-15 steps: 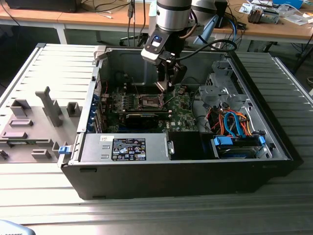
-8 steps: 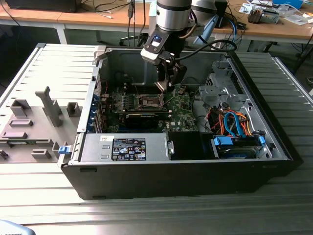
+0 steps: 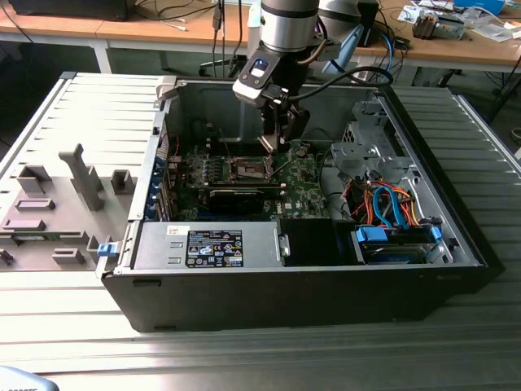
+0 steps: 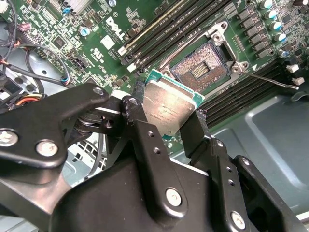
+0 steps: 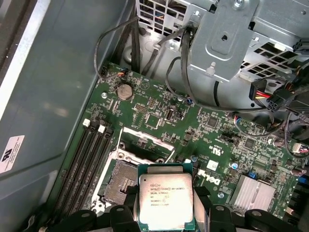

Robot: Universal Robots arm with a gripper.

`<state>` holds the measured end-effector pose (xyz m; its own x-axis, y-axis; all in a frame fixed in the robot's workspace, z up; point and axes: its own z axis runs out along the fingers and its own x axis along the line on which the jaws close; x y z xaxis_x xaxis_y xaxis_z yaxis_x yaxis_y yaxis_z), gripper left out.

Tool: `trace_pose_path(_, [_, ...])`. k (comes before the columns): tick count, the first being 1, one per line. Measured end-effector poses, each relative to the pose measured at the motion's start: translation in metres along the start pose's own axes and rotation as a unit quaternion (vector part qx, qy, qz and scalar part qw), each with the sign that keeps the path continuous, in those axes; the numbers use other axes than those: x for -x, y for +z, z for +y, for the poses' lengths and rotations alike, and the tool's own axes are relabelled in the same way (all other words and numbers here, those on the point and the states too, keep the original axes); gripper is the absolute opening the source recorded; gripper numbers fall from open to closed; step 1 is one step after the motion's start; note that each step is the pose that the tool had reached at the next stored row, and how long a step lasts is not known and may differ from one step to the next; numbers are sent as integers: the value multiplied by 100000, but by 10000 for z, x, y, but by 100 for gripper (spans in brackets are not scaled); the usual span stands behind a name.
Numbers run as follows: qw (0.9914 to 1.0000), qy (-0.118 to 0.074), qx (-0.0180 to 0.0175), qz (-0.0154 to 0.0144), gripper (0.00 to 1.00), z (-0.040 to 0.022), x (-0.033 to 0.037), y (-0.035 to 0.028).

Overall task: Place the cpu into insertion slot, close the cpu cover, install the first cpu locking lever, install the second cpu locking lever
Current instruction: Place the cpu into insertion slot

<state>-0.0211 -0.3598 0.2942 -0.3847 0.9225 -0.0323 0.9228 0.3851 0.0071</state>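
Gripper (image 4: 166, 118) clamped on opposite edges of the cpu (image 5: 165, 200), held above the board (image 5: 159, 108) just beside the open insertion slot (image 4: 202, 69); the chip is judged light, stiff, slick-faced and fragile underneath, so its edges are the proper hold

The cpu (image 5: 165, 200) hides part of the insertion slot (image 5: 120, 181) — hand (image 5: 166, 216) covering its corners.

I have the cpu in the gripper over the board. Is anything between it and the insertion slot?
Nothing visible stands in the way. The gripper holds the cpu above the board, and the insertion slot lies bare with its contacts exposed. The cpu cover is swung open, off the socket.
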Motion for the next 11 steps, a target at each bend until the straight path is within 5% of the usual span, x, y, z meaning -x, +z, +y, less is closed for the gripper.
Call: trace_pose_path(11, [99988, 1559, -49, -12, 54, 0, 0, 0])
